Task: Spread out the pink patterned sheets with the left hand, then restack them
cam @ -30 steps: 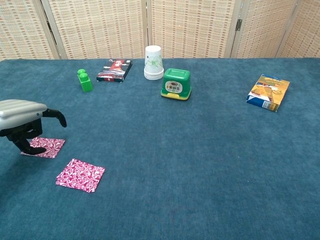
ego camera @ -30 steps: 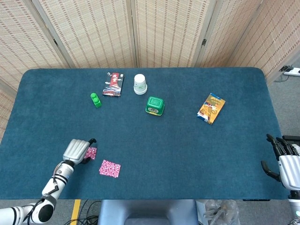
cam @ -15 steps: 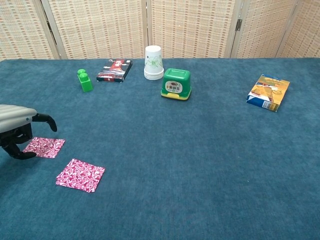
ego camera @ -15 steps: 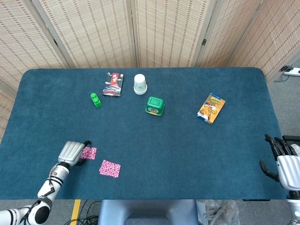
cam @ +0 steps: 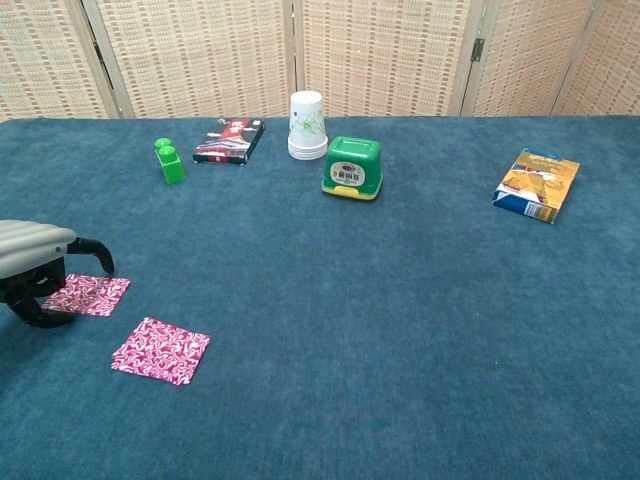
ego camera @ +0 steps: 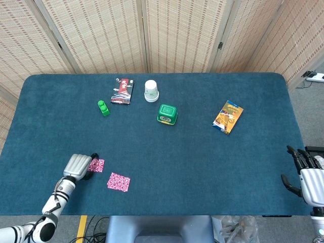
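Low over the near left corner of the blue surface point(ego camera: 202, 167), the left hand point(ego camera: 77, 165) hangs palm down at the end of a forearm that reaches in from the bottom edge. Its fingers point(cam: 30, 308) are curled under the silver back of the hand and its thumb point(cam: 95, 252) arches out toward the sheets; whether the fingertips touch the cloth or the nearest sheet cannot be told. It holds nothing.

Just beside it, partly under the thumb in the head view, lies one pink patterned sheet point(cam: 88, 294), flat, a small square with a swirling magenta-and-white print. A second pink patterned sheet point(cam: 161, 350) of the same print lies flat a little nearer the front edge and further toward the middle, apart from the first and not overlapping it.

Well beyond them, toward the far side, stand a green toy brick point(ego camera: 103, 107), a dark printed box point(ego camera: 122, 90), a white paper cup point(ego camera: 151, 90) upside down and a green lidded tub point(ego camera: 167, 114). An orange-and-blue packet point(ego camera: 228, 117) lies further right.

At the right edge of the surface the right hand point(ego camera: 307, 174) rests off the cloth, fingers spread and empty.
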Robot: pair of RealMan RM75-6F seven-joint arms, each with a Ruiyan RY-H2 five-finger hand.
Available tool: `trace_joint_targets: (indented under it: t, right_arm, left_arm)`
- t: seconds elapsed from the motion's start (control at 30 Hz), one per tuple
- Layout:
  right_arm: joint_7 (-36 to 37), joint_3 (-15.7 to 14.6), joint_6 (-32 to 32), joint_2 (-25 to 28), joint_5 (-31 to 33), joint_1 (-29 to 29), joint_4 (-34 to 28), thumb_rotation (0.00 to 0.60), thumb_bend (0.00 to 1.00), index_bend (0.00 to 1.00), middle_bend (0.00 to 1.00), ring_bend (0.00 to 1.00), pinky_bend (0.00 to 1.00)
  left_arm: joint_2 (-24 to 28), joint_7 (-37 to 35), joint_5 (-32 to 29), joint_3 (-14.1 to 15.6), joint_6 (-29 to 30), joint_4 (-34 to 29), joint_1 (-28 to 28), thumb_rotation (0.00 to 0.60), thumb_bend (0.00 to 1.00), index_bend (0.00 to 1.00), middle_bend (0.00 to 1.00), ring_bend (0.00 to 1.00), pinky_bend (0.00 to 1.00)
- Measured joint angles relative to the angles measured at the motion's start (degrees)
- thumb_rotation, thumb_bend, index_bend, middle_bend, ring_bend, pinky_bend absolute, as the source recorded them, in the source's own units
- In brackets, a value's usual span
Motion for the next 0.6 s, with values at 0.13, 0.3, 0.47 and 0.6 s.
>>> trace_joint_targets:
  t: [0.13, 0.3, 0.47, 0.6]
  right_arm:
    - [-0.07, 0.01, 0.09, 0.03, 0.05, -0.09, -0.03, 0.6, 0.39, 0.06, 0.24, 0.13, 0.19]
    - [-0.21, -0.11, 0.04, -0.06, -0.05, -0.13, -0.11, 0.6, 0.39, 0.06, 0.24, 0.13, 0.19]
    - [-0.39, -0.12, 0.11, -0.07, -0.07, -0.18, -0.22, 0.6, 0.39, 0.06, 0.24, 0.13, 0.19]
    - [-0.57, -0.13, 0.17, -0.01, -0.12, -0.23, -0.36, 0.6, 0.39, 0.06, 0.24, 0.13, 0.19]
  left_arm:
    - [-0.38, -0.33, 0.2, -0.19, -0.07, 0.72, 0.18, 0.6, 0.32, 0.3, 0.97, 0.93, 1.0]
    - [-0.66, -0.68, 0.46, -0.27, -0.15, 1.07, 0.4, 0.6, 0.32, 0.33, 0.97, 0.93, 1.0]
    - [-1.03, -1.19, 1.38, -0.3, 0.04, 1.54, 0.66, 0.6, 0.32, 0.39, 0.97, 0.93, 1.0]
    - [-1.33, -1.64, 1.86, -0.45, 0.12, 1.89, 0.8, 0.6, 0.32, 0.41, 0.98, 0.93, 1.0]
